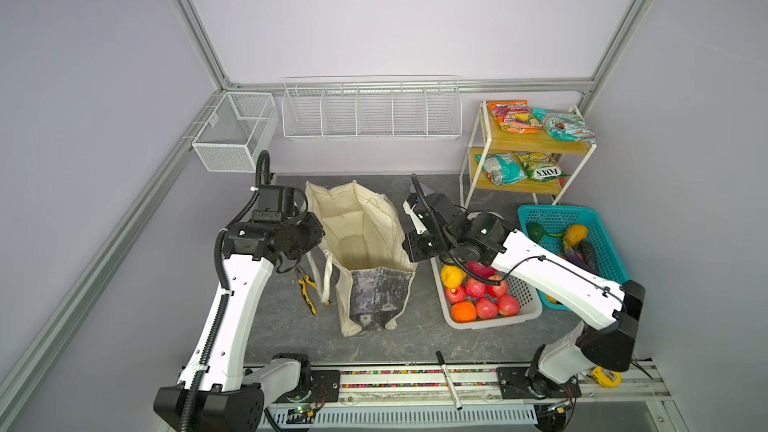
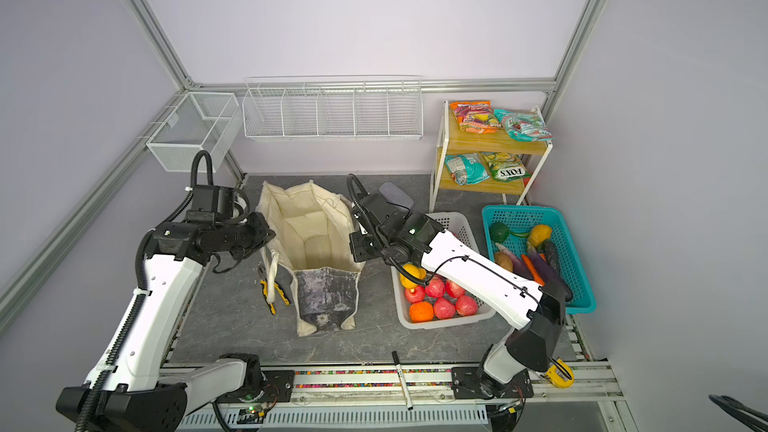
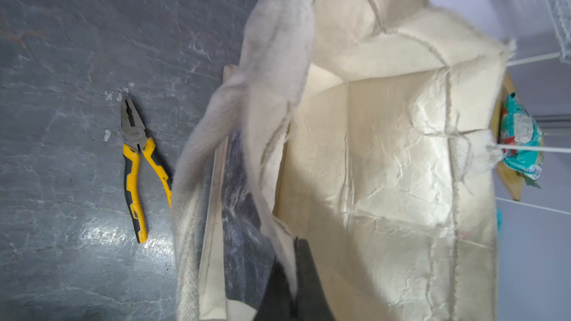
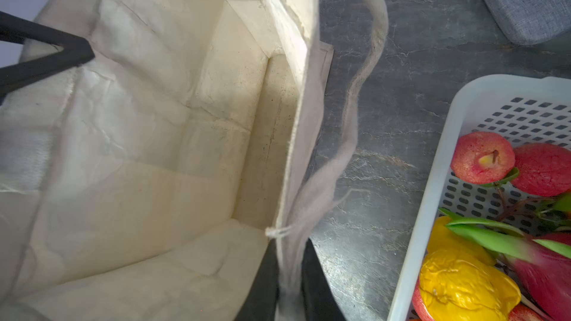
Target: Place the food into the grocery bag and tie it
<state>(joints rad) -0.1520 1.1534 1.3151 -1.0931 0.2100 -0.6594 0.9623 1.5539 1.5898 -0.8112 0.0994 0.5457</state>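
Observation:
The cream grocery bag (image 1: 361, 234) (image 2: 316, 238) stands open at mid-table, its marbled panel (image 1: 376, 292) facing the front, and nothing shows inside. My left gripper (image 1: 318, 238) (image 3: 292, 251) is shut on the bag's left rim. On the right rim, by a handle (image 4: 367, 66), my right gripper (image 1: 409, 226) (image 4: 290, 248) has the cloth between its fingers. Food lies in the white basket (image 1: 490, 320): red apples (image 1: 486, 307), an orange (image 1: 463, 311), a yellow fruit (image 4: 463, 285) and a pink dragon fruit (image 4: 543, 264). Teal snack packets (image 1: 563, 124) sit on the shelf.
Yellow-handled pliers (image 1: 306, 288) (image 3: 136, 162) lie left of the bag. A grey case (image 2: 395, 193) (image 4: 525, 4) sits behind my right arm. A teal basket (image 1: 557, 214) of vegetables stands at the far right. A marker (image 1: 448, 380) rests on the front rail. Wire baskets (image 1: 370, 110) hang on the back wall.

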